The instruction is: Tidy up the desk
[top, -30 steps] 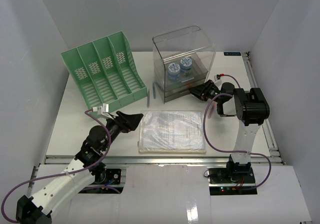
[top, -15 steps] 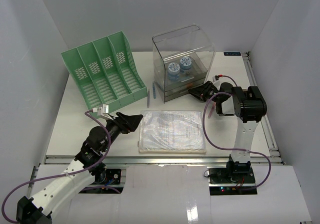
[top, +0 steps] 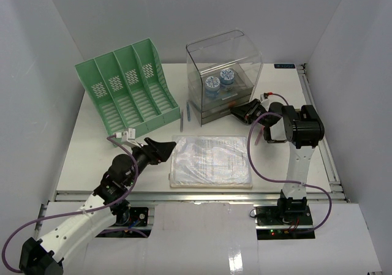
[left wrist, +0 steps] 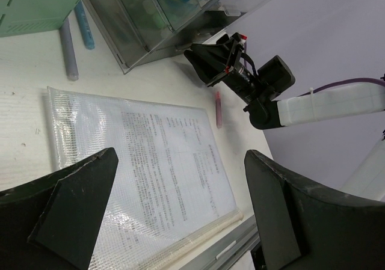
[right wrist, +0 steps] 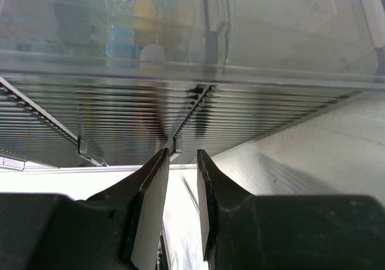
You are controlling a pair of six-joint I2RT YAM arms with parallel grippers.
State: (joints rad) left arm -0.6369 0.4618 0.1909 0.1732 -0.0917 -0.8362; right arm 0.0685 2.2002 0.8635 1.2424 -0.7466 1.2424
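The white desk (top: pixel 86 155) holds a clear document pouch (top: pixel 211 160) at its front middle. My left gripper (top: pixel 166 147) hovers at the pouch's left edge, wide open and empty; in the left wrist view (left wrist: pixel 180 162) the pouch (left wrist: pixel 144 162) lies between its jaws. My right gripper (top: pixel 237 110) is at the front of the clear drawer box (top: pixel 224 73). In the right wrist view (right wrist: pixel 180 154) its jaws stand a narrow gap apart with nothing between them, their tips right by a small tab (right wrist: pixel 175 144) on the ribbed drawer front.
A green file rack (top: pixel 130 88) stands at the back left. Two blue-lidded jars (top: pixel 220 82) sit inside the drawer box. A grey pen (top: pixel 182 120) and a blue pen (top: pixel 188 113) lie between rack and box. A pink pen (top: pixel 257 134) lies right of the pouch. A metal rail (top: pixel 196 195) edges the front.
My right gripper has crept left, closer to the drawer box front. My left gripper has stayed in about the same place.
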